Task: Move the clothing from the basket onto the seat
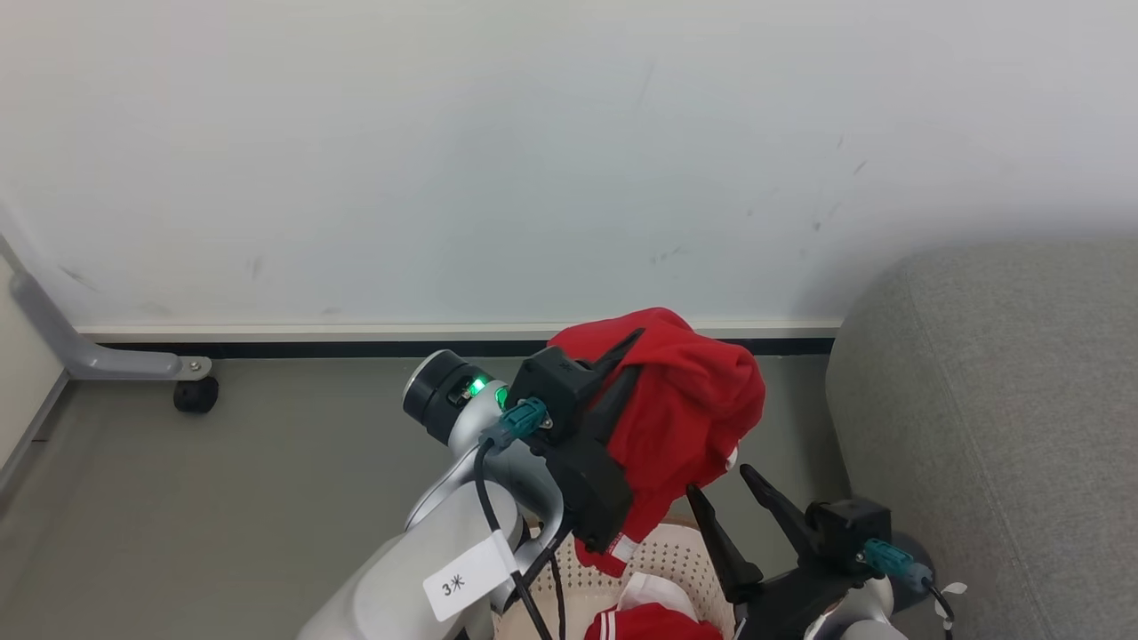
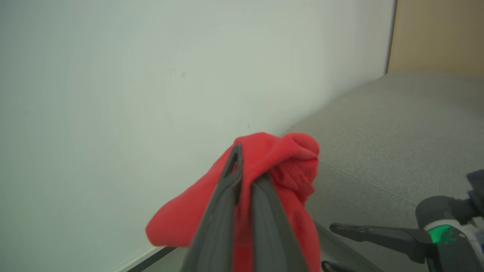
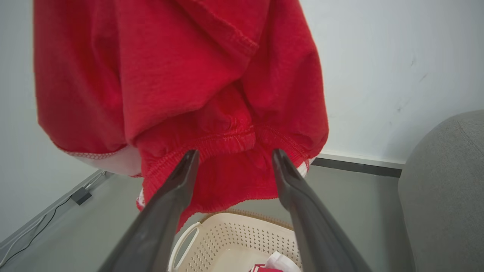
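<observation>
Above, left jaws clamp garment (image 1: 685, 400) over basket (image 3: 234, 241) rim; right jaws spread, empty, seemingly near sofa (image 1: 996, 400) edge

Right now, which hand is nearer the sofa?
Right. The right hand is open just left of the sofa, by the basket. The left hand, shut on a red garment, is farther left of it.

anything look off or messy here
Nothing spilled or damaged. The red garment hangs bunched from the shut left gripper above the basket, where a second red garment lies. The right gripper is open below it. The wall has a few faint scuff marks.
</observation>
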{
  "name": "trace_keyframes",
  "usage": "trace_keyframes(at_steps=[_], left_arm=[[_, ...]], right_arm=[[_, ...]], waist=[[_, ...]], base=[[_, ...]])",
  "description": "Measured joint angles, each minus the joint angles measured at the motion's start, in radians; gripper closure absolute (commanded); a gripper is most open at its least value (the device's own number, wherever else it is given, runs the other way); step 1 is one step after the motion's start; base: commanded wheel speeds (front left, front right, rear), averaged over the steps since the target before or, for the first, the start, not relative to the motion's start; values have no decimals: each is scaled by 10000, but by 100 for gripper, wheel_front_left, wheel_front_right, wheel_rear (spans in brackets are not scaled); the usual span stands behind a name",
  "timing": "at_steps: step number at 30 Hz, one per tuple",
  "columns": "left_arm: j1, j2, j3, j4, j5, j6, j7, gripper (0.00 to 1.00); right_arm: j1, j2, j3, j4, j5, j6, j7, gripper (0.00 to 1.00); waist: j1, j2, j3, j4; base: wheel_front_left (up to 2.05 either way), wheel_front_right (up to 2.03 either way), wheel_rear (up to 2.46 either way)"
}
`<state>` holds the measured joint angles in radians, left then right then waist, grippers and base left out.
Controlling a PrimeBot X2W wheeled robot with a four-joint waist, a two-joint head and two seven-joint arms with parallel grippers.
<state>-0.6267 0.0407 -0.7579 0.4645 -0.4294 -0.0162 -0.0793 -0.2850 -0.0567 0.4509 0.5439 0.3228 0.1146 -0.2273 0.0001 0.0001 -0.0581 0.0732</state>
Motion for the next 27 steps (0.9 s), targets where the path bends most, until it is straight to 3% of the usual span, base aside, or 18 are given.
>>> trace_keyframes(at_steps=[10,27], left_arm=[[-1,4,-196,-671,-48,84,339,100],[44,184,-67,-826,-205,251,782,100]], right_arm=[[-937,-8,986,786,650,59,151,0],[-1801,-13,2148,702,1179,86,-65,0]], waist=[[0,0,50,97],[0,0,121,97]], base=[[0,0,0],[0,0,0]])
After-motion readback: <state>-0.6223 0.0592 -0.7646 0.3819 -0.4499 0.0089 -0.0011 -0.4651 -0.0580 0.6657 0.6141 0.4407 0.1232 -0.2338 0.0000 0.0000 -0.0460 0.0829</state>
